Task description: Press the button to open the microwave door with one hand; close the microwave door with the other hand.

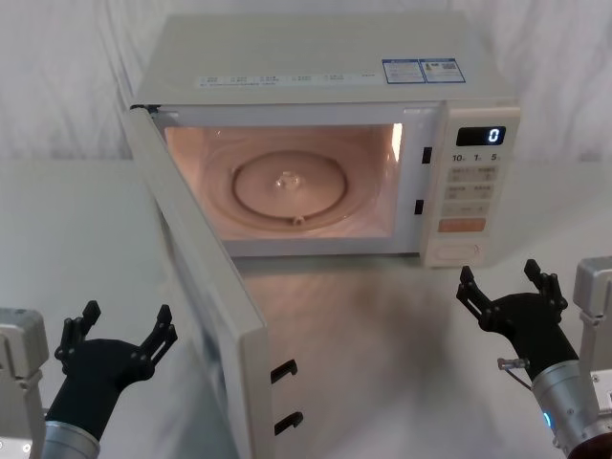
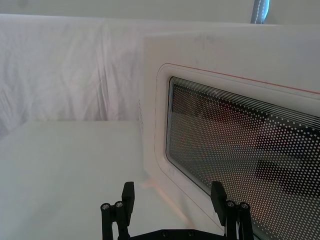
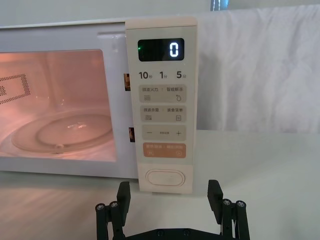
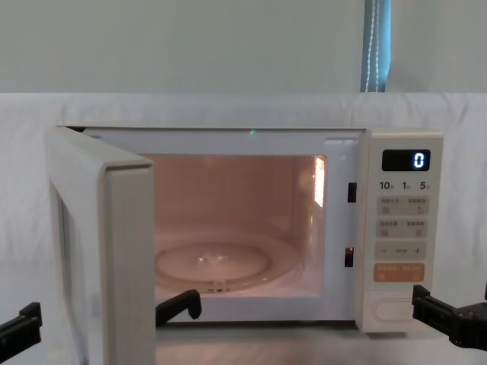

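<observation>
- Microwave (image 1: 316,57) standing on the white surface (image 1: 402,382), display (image 1: 481,136) reading "0", cavity lit pink with the glass turntable (image 1: 287,186) inside
- Microwave door (image 1: 206,287) swung wide open on its left hinge, free edge pointing toward the robot, two dark latch hooks (image 1: 285,394) showing on that edge
- In the left wrist view, outer face of the door (image 2: 240,140) with its dark dotted window close ahead
- Button (image 3: 165,178), wide and pill-shaped, at the bottom of the control panel, just under the orange key (image 3: 164,150); also visible from the chest (image 4: 394,309) and head (image 1: 456,252)
- Right hand (image 1: 507,292) spread wide, holding nothing, hovering in front of the control panel and a little below the button, apart from it
- Same hand low in its own wrist view (image 3: 170,200), fingers (image 3: 215,195) parted wide below the button
- Left hand (image 1: 122,330) spread wide and empty, low at the left, just beside the outer face of the open door, not touching it
- Left hand seen from its wrist (image 2: 172,200) with fingers (image 2: 128,195) apart, one on each side of the door's lower corner
- White cloth backdrop (image 2: 65,75) hanging behind the surface
</observation>
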